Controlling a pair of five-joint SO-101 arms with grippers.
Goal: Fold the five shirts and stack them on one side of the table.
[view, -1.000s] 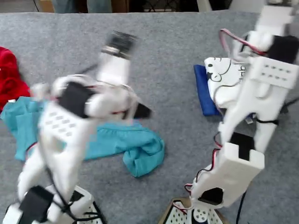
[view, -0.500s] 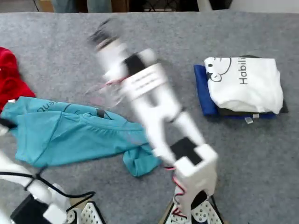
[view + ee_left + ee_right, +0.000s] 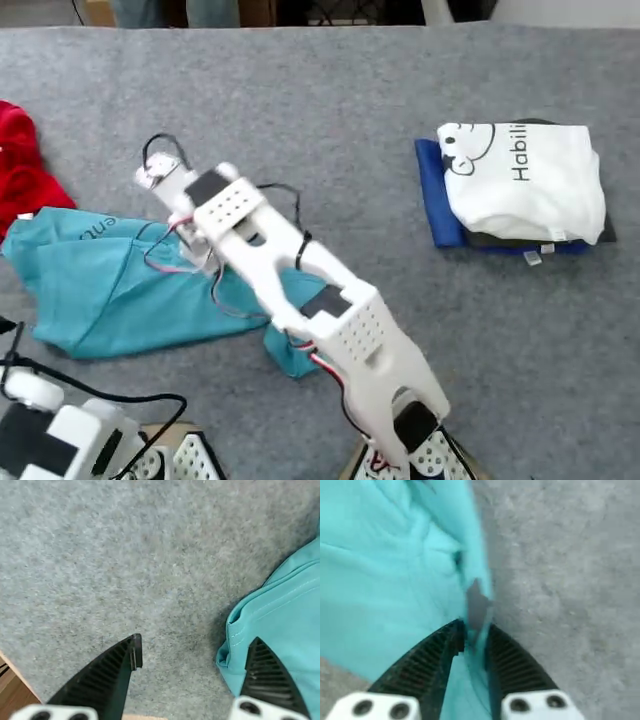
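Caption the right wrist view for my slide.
Right gripper pinches the edge of the teal shirt over the grey table.

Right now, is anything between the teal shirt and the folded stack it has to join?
Nothing visible lies on the table between the teal shirt and the folded stack. The right gripper is shut on the shirt's edge.

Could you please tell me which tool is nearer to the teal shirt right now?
Right. The right tool is closed on an edge of the teal shirt; the left tool hangs open over bare table beside one of its corners.
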